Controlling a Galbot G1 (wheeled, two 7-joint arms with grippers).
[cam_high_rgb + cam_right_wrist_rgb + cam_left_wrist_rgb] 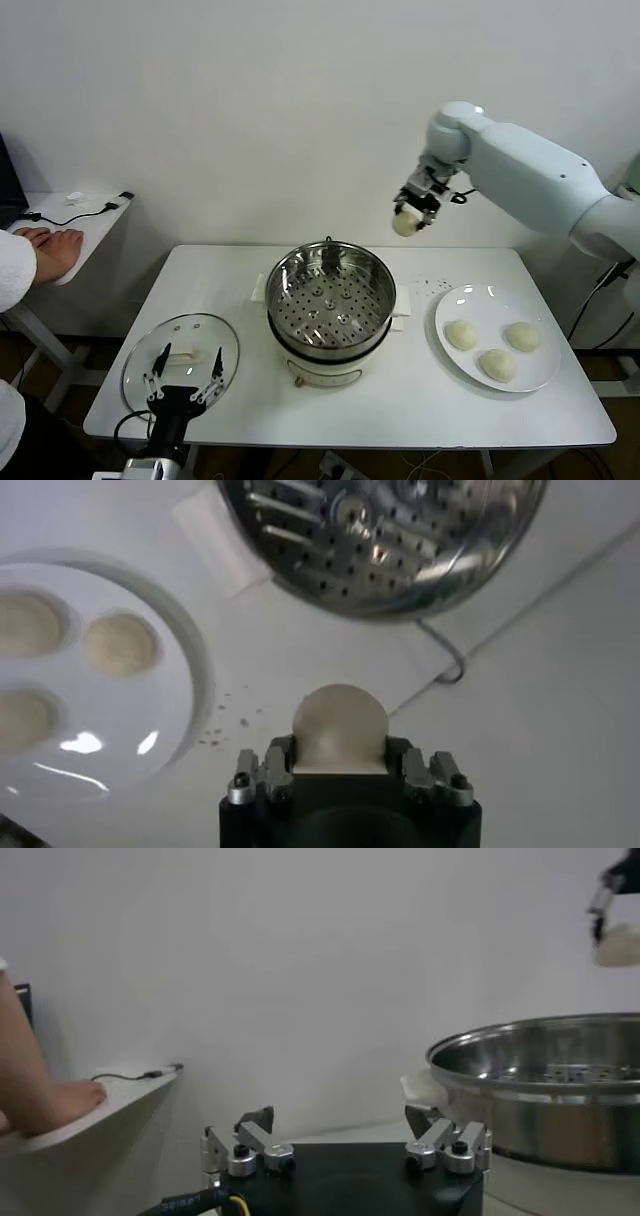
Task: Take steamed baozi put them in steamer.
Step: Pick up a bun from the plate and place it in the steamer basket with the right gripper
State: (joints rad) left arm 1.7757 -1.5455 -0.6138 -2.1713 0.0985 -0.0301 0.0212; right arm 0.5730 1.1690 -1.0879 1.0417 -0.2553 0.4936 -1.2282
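Left gripper (183, 383), fingers spread, is parked low over the lid (180, 360). One baozi (406, 224) is clamped in the right gripper (412, 213), raised beyond the steamer (328, 303); three buns (497, 364) are seen on the plate (545, 379).

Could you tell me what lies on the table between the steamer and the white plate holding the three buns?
In the head view, only bare tabletop lies between the steamer and the plate, with a few small dark specks toward the back.

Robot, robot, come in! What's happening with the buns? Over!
Right gripper holding one bun, high beside steamer. Left gripper open, idle near lid. Path clear.
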